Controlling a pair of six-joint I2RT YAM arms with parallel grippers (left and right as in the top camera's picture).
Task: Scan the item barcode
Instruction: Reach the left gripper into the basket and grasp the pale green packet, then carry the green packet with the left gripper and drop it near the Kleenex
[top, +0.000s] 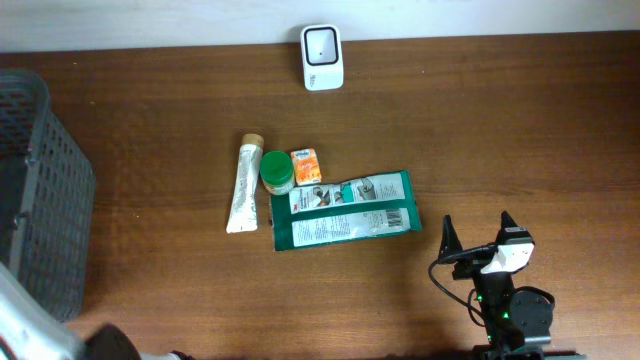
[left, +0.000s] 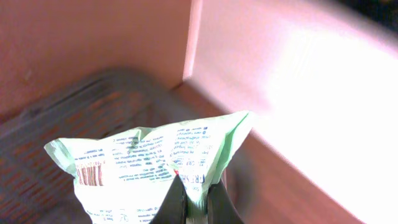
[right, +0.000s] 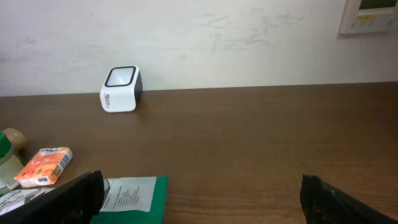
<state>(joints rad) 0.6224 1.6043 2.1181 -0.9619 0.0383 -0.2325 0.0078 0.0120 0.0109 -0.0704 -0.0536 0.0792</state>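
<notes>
The left gripper (left: 194, 186) is closed on the lower edge of a pale green pouch (left: 149, 155). Its two dark fingers (left: 171, 205) pinch a fold of film between them. The pouch hangs off the table in this grip. The blurred dark mesh behind it is probably the mesh basket (top: 45, 200) at the table's left end. The overhead view does not show the pouch.

**Handling properties.** The pouch is thin printed film, so it is likely light, soft and easily creased. The film sags and folds around the pinch point. Expect it to flop or swing when moved, and the smooth surface may slip under a light hold.

**Grip location.** The barcode (left: 90, 175) lies near the pouch's lower left corner, clear of the fingers. Hold the pouch at a sealed edge away from this patch. Keep the printed face taut and flat when presenting it to the barcode scanner (top: 322, 57) at the far edge of the table.

**Right gripper** (top: 477, 235). The jaws are spread fully apart and hold nothing. It sits near the green wipes pack (top: 343, 210).
</notes>
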